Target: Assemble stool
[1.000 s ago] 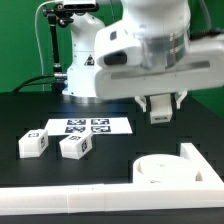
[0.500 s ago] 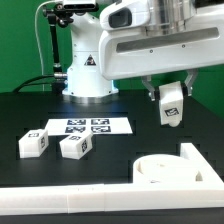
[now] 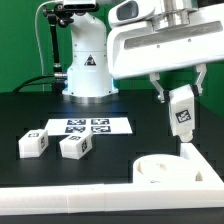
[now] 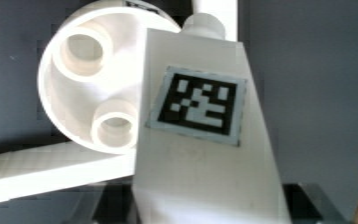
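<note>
My gripper (image 3: pixel 181 108) is shut on a white block leg (image 3: pixel 182 113) with a black-and-white tag and holds it upright in the air, above the round disc seat (image 3: pixel 165 169). In the wrist view the leg (image 4: pixel 194 120) fills the middle, and the seat (image 4: pixel 96 85) lies beyond it with two round sockets showing. Two more tagged legs lie on the black table at the exterior view's left, one (image 3: pixel 34 142) beside the other (image 3: pixel 75 146).
The long white L-shaped border wall (image 3: pixel 70 200) runs along the table's front and turns up beside the seat. The marker board (image 3: pixel 88 127) lies flat behind the two loose legs. The robot's base (image 3: pixel 85 65) stands at the back.
The gripper has risen and moved toward the exterior view's right with the leg, which now hangs upright above the seat.
</note>
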